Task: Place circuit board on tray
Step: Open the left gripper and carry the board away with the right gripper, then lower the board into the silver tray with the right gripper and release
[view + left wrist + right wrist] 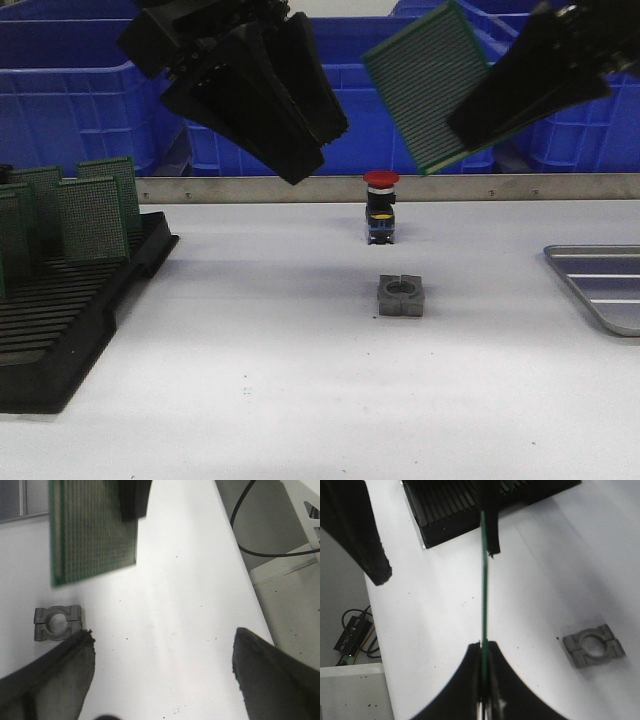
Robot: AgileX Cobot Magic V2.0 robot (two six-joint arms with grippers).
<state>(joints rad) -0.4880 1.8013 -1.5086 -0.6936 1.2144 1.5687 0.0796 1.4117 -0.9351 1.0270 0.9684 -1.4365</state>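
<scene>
Blue bins (70, 90) (big, plastic) stand behind the white table (280, 380).

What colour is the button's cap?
Red, on the push button; clearest in the front view.

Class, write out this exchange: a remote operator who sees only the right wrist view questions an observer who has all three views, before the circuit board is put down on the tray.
Operator: The right gripper pinches the circuit board edge-on. I see no tray. Where is it?
Observer: The tray lies at the table's right side, to the right of the grey block. The board hangs in the air above and to the left of it.
Operator: Is the left gripper carrying anything?
Observer: No. The left gripper is open with nothing between its fingers.
Operator: Anything else near the block?
Observer: A red-capped button stands upright just behind it.
</scene>
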